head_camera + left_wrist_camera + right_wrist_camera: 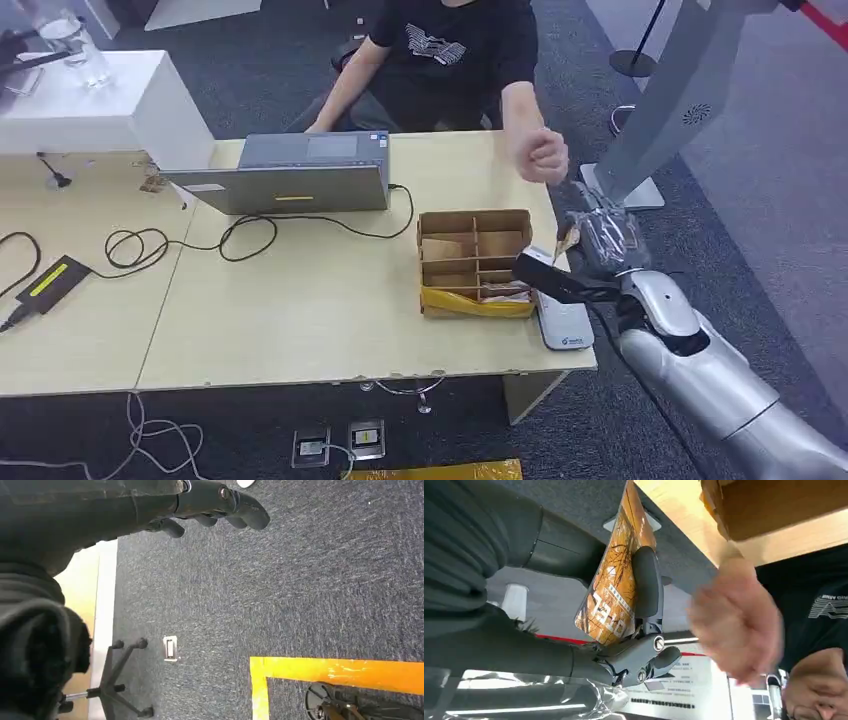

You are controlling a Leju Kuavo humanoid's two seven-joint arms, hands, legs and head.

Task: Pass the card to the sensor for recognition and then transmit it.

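The table [300, 300] carried a compartmented box [475, 262]. Just beside the box, off the table's edge, the right hand [600, 240] pinched the orange card [616, 575] between thumb and fingers [646, 585]; a person's hand [540, 155] hovered near. The left hand [215, 502] hung over carpet, fingers stretched out, holding nothing.

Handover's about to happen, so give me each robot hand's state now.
Left robot hand: holds nothing; open.
Right robot hand: holding the orange card.
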